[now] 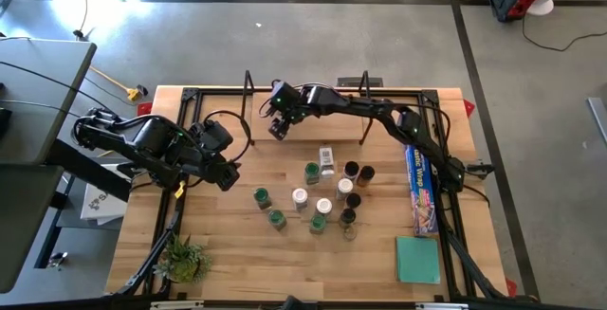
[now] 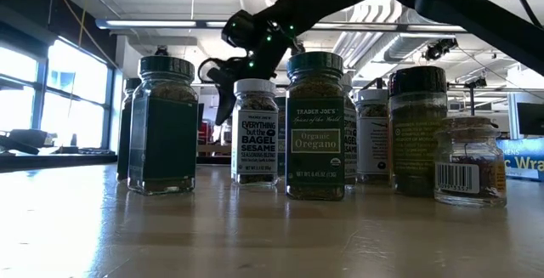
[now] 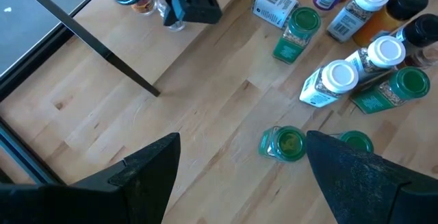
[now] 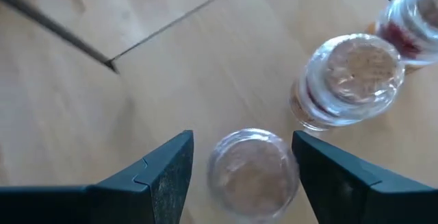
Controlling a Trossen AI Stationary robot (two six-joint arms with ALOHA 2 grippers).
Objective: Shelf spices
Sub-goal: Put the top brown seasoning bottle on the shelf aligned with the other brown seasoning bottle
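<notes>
Several spice jars (image 1: 322, 191) with green, white and black tops stand in a cluster at the table's middle. My right gripper (image 4: 243, 176) is open at the far side, between the shelf's black wire uprights (image 1: 248, 92). A clear-topped jar (image 4: 253, 166) stands upright between its fingers on the wood, and two more clear-topped jars (image 4: 352, 80) stand beside it. In the high view my right gripper (image 1: 278, 125) reaches in from the right. My left gripper (image 3: 239, 176) hangs open above the table's left part, over bare wood to the left of two green-topped jars (image 3: 284, 143).
A long blue foil-wrap box (image 1: 422, 187) lies along the right edge, with a flat teal square (image 1: 417, 258) near it. A small plant (image 1: 185, 258) sits at the near left corner. One white-labelled jar (image 1: 327, 158) lies on its side at the cluster's far end.
</notes>
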